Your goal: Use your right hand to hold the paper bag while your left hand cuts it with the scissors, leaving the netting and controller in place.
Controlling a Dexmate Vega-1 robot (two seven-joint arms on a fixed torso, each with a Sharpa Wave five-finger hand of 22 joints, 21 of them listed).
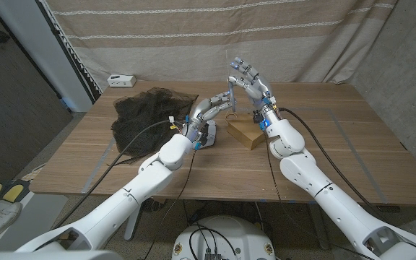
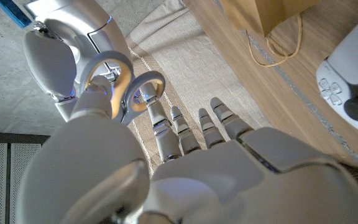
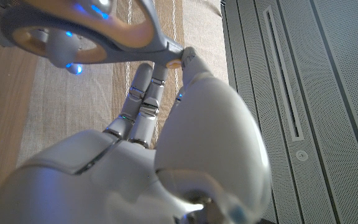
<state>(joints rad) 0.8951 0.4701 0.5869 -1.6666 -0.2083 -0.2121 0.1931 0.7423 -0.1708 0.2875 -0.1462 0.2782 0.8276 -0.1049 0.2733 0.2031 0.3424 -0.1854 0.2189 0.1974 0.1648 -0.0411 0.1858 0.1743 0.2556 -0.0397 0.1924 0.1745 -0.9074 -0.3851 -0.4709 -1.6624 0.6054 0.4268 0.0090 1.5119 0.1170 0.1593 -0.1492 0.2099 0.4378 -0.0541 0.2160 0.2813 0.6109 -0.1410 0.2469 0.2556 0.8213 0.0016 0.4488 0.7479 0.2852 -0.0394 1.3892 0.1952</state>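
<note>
My left hand [image 1: 209, 110] and right hand [image 1: 248, 79], both raised, pinch the grey-handled steel scissors [image 2: 124, 87] between them. The flat brown paper bag [image 1: 245, 131] lies mid-table, unheld. I should seat the scissors left before releasing.

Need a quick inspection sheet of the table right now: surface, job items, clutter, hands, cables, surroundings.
Surface: wooden table, faint tape lines on the right part.
Job's things: paper bag lying near the middle; scissors raised above it; black netting on the left part; white controller by the left wrist.
Clutter: small white box at the far left corner.
Hands: left hand touches the scissors' handles; right hand also raised; which one bears the scissors, cannot tell.
Cables: black cables along both arms and across the netting.
Surroundings: striped cloth backdrop; grey panel on the left.
</note>
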